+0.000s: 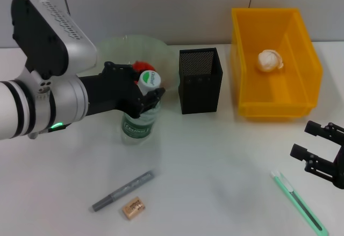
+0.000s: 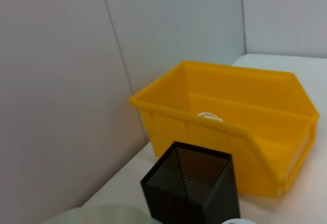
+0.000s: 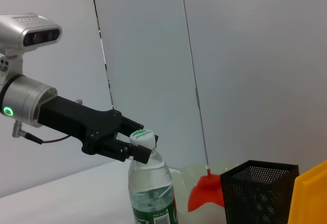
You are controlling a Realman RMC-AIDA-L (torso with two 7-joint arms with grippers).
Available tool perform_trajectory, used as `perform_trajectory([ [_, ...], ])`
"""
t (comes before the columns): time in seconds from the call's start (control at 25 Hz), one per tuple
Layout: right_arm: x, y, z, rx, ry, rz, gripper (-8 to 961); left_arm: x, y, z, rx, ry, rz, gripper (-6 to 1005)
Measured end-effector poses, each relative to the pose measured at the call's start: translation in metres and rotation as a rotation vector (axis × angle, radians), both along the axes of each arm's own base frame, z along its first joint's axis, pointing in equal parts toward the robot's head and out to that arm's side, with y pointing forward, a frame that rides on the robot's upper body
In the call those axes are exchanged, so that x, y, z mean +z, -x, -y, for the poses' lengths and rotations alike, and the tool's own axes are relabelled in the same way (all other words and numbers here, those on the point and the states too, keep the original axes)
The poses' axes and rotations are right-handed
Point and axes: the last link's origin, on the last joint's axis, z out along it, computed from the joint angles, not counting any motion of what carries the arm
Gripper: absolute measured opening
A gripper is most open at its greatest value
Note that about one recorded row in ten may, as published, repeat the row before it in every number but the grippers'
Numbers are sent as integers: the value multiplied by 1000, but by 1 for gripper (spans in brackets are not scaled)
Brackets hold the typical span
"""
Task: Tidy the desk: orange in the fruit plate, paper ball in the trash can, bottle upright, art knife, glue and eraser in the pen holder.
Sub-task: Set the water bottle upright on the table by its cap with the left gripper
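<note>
The clear bottle (image 1: pixel 140 119) with a green label stands upright, and my left gripper (image 1: pixel 149 95) is shut on its neck just under the white cap (image 3: pixel 142 137). Behind it, the orange (image 1: pixel 142 66) shows as a red-orange shape in the pale green fruit plate (image 1: pixel 126 47). A paper ball (image 1: pixel 270 60) lies in the yellow trash can (image 1: pixel 309 80). The black mesh pen holder (image 1: pixel 200 81) stands between plate and can. The grey glue stick (image 1: pixel 122 191) and tan eraser (image 1: pixel 133 207) lie near the front. My right gripper (image 1: pixel 309 141) hangs open above the green art knife (image 1: pixel 300 204).
A grey wall runs close behind the plate, pen holder (image 2: pixel 191 183) and trash can (image 2: pixel 225 112). My left arm reaches across the table's left side. Bare white tabletop lies between the bottle and the art knife.
</note>
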Motion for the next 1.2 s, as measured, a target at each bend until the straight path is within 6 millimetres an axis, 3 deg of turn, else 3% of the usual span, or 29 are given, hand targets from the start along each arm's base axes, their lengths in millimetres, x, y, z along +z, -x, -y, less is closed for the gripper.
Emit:
perform_trajectory([
  [1.2, -4, 6, -7, 13, 3, -1, 690, 23, 14, 5, 74, -37, 90, 446],
])
